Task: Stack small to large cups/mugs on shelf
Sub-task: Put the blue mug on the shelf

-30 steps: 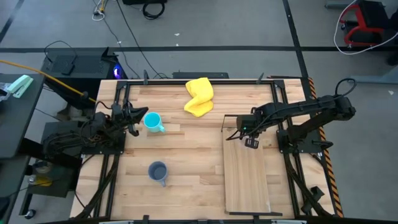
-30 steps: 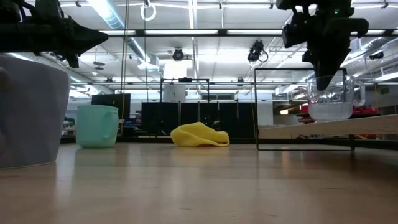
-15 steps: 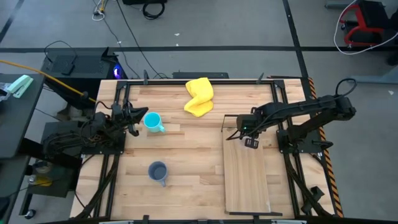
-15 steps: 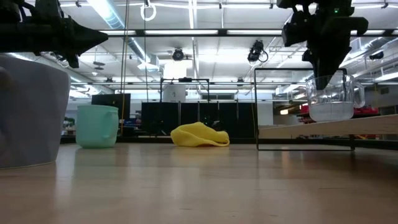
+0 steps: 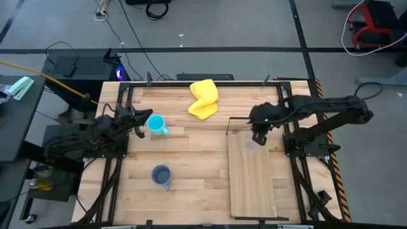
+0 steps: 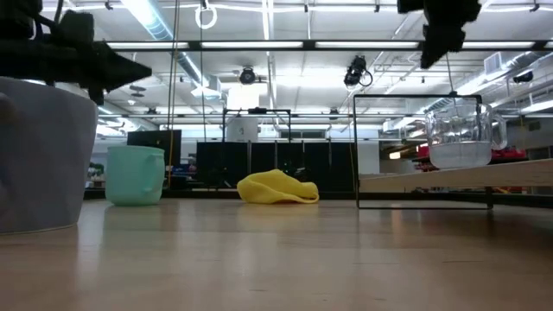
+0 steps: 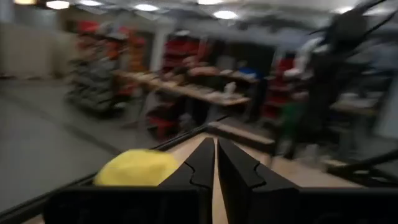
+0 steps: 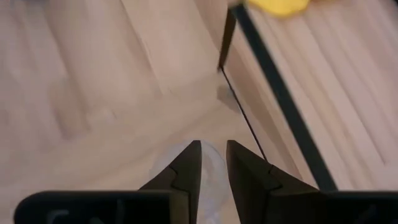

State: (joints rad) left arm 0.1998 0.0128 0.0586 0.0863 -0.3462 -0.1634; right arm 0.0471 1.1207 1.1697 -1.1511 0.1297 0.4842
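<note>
Clear glass (image 6: pixel 459 134): we see it upright on the shelf, near the wire-frame end
Cyan mug (image 5: pixel 156 124): upright on the tabletop, left side
Grey-blue mug (image 5: pixel 161 175): upright, nearer the front edge; seemingly empty
Shelf (image 5: pixel 252 184): long light-wood board, right side

Looking straight down from overhead on the whole tabletop (image 5: pixel 191 159). Looking level from the tabletop surface toward the room. Peering close past each claw. Sharing the yellow cloth (image 5: pixel 203 98) and shelf (image 5: pixel 251 178) across views.
</note>
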